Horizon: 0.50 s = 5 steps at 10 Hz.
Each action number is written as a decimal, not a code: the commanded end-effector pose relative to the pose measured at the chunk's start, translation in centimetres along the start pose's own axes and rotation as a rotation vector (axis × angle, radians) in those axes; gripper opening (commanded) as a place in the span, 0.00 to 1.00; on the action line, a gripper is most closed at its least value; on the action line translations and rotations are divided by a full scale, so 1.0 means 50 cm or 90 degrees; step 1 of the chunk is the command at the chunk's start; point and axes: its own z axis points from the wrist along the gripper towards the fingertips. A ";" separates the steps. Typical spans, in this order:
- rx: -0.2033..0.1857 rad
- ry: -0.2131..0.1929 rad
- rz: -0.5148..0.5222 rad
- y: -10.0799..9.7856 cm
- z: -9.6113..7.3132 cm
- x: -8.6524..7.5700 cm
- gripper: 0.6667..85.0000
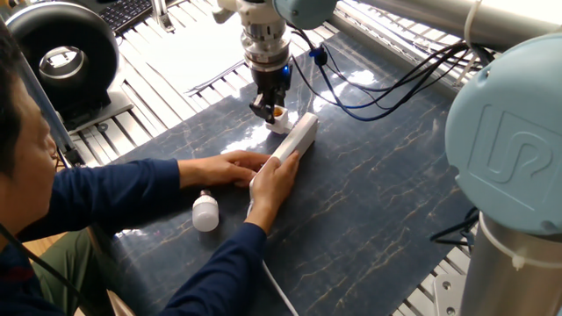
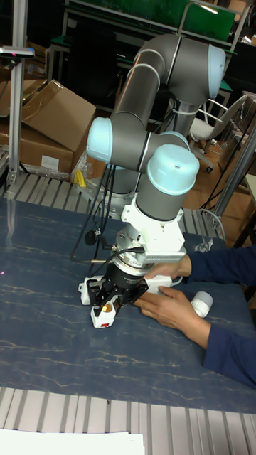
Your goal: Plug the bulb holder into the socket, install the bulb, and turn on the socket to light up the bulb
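The socket [image 1: 297, 139] is a long white strip lying on the dark mat, and a person's two hands [image 1: 274, 183] hold its near end. My gripper [image 1: 269, 111] stands beside the strip's far end, shut on the small white bulb holder [image 1: 279, 117], whose orange opening shows between the fingers. The holder sits at or just off the strip's long side; I cannot tell whether it is seated. The bulb [image 1: 205, 212] lies loose on the mat by the person's forearm. In the tall fixed view the gripper [image 2: 114, 297] covers most of the socket [image 2: 91, 291], and the bulb [image 2: 201, 303] lies to the right.
The person's arms [image 1: 132, 189] reach across the near left of the mat. Black cables [image 1: 378, 88] hang behind the gripper. A round black fan [image 1: 63, 53] stands at the back left. The arm's large base joint [image 1: 514, 140] fills the right side.
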 end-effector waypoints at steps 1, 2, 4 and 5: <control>-0.008 -0.002 0.011 0.011 0.001 -0.002 0.01; -0.006 -0.001 0.012 0.012 0.002 -0.001 0.01; 0.004 0.006 0.010 0.007 0.000 0.001 0.01; 0.012 0.013 0.013 0.005 -0.004 0.000 0.01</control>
